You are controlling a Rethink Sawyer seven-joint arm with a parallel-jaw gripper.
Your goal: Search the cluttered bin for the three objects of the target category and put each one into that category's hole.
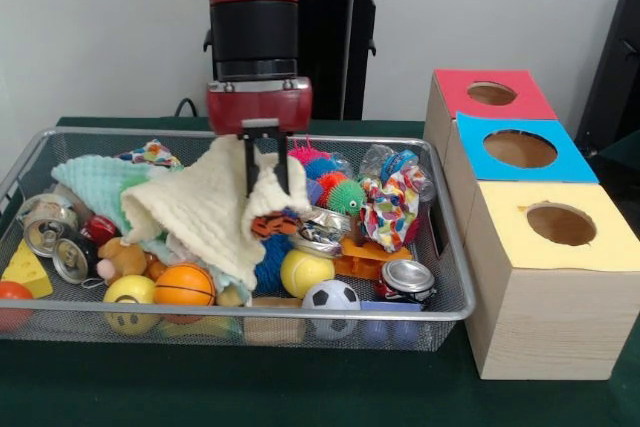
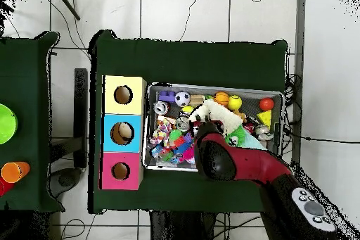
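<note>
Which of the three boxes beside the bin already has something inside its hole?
The blue box, the middle one. From overhead a pale object shows inside its hole, while the holes of the yellow box and the red box look dark and empty.

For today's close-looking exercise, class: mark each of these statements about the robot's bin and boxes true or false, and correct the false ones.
1. The gripper has a cream cloth pinched and hanging from it. True.
2. The three boxes stand inside the wire bin. False: they stand beside it on the green table.
3. The yellow-topped box is the nearest of the three in the front view. True.
4. The red-topped box sits between the other two. False: the blue-topped box is in the middle.
5. A black-and-white soccer ball lies in the bin. True.
</note>
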